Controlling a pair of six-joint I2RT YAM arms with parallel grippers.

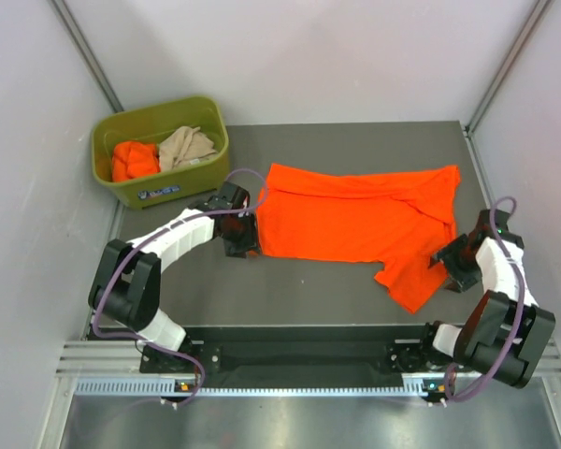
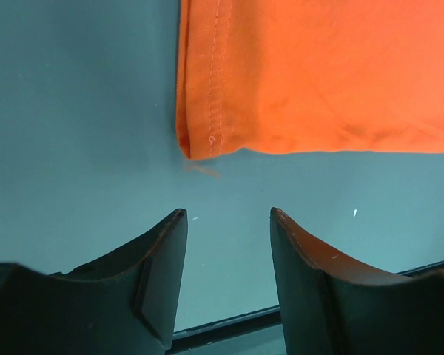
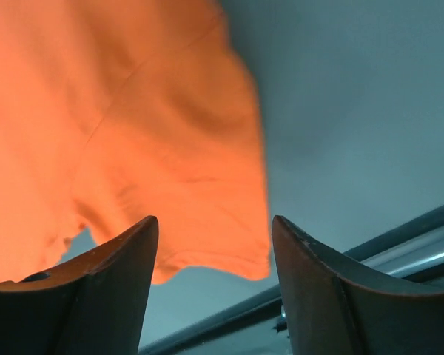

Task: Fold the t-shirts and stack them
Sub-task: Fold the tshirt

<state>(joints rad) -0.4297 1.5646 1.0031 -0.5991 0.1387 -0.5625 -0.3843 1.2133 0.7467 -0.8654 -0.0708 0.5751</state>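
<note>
A bright orange t-shirt (image 1: 355, 220) lies spread across the dark table, folded lengthwise, one sleeve (image 1: 413, 279) hanging toward the near right. My left gripper (image 1: 243, 241) stands open just off the shirt's near-left corner (image 2: 200, 144), nothing between its fingers (image 2: 166, 251). My right gripper (image 1: 449, 267) is open beside the sleeve; the sleeve's hem (image 3: 207, 255) lies just beyond its fingers (image 3: 126, 259), untouched. Another orange t-shirt (image 1: 134, 159) and a beige-tan t-shirt (image 1: 187, 145) lie crumpled in the bin.
The olive-green bin (image 1: 159, 192) sits at the table's far left corner. White walls close in both sides. A metal rail (image 1: 290, 360) runs along the near edge, between the arm bases.
</note>
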